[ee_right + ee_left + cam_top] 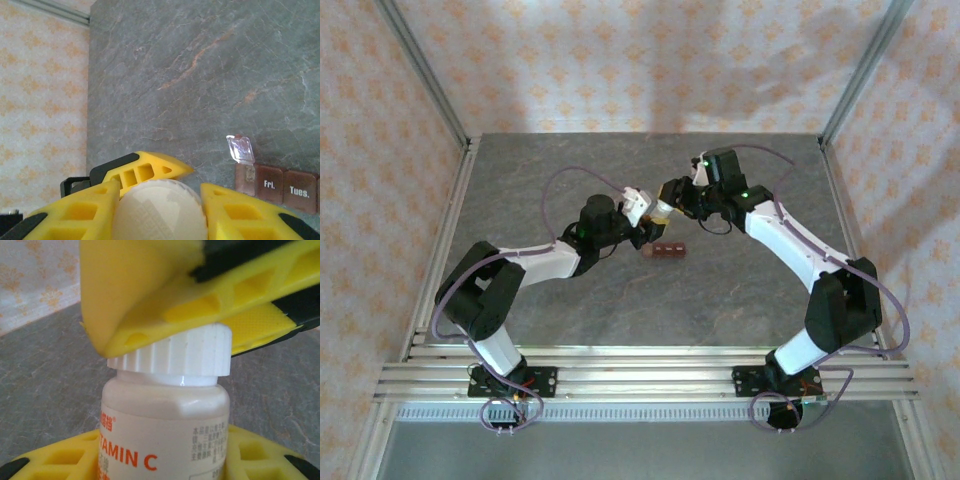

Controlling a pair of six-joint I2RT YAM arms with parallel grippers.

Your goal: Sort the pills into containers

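Note:
A white vitamin C bottle (pixel 165 430) with orange lettering is held upright above the table, my left gripper (pixel 162 460) shut on its body. My right gripper (pixel 160 215) is shut on the bottle's ribbed white cap (pixel 162 212), one yellow finger on each side. From above, both grippers meet at the bottle (pixel 663 210) near the table's middle. The containers (pixel 665 250), a dark red-brown strip, lie on the table just in front of it. In the right wrist view the containers (pixel 275 185) show day labels, and one clear lid (pixel 241 149) stands open. The pills are hidden.
The grey stone-patterned table (pixel 620 300) is framed by metal rails (pixel 640 375) at the near edge and patterned walls on three sides.

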